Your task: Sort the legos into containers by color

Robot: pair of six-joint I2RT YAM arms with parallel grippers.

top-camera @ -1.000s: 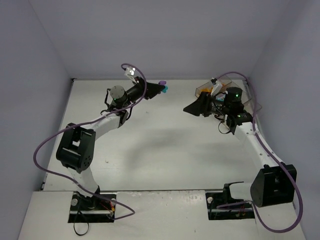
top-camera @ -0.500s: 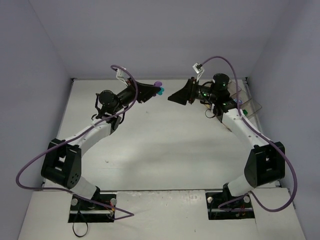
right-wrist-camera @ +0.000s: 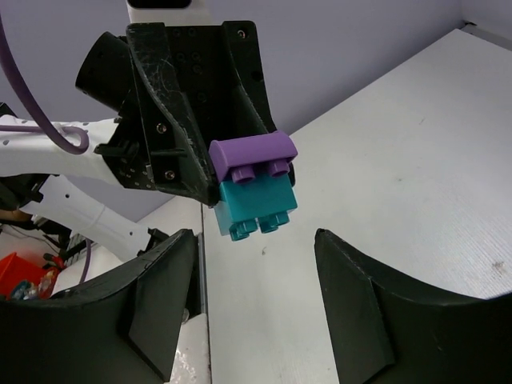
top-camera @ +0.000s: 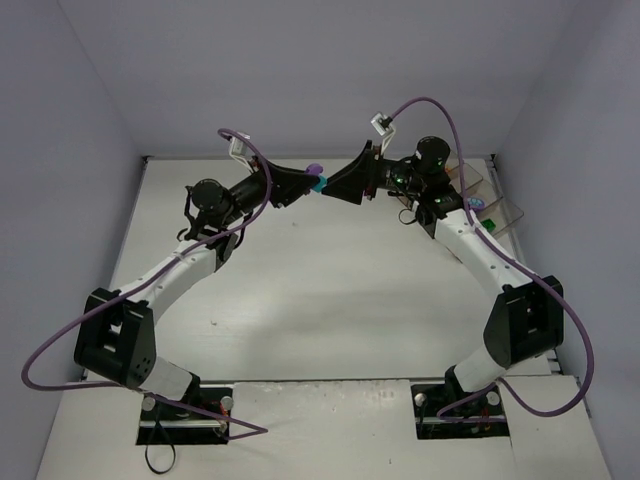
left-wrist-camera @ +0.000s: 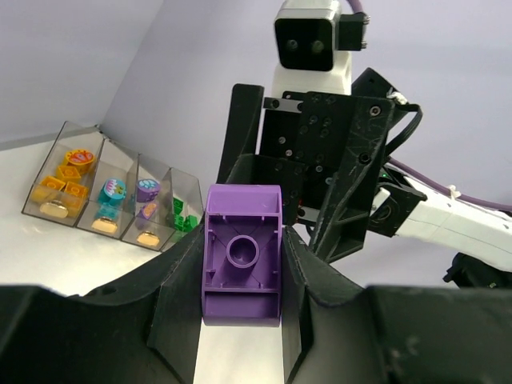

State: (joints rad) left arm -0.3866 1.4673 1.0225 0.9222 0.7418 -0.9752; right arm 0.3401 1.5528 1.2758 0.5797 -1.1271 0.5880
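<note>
Legos first: a purple brick (left-wrist-camera: 242,254) is clamped between the fingers of my left gripper (left-wrist-camera: 242,272), held up off the table (right-wrist-camera: 416,160). A teal brick (right-wrist-camera: 256,206) is stuck to its studded side, hanging free past my fingertips. Just beyond, my right gripper (right-wrist-camera: 254,248) faces it with jaws apart and nothing in them, one finger on either side of the teal brick but not touching. Farther off on the table sit the bins (left-wrist-camera: 44,172), with orange, teal, purple and green pieces already in separate slots.

The risk, I judge, is the pull-apart. If my right jaws close off-centre or catch the purple edge too, the pair could twist out of my left grip and drop.
</note>
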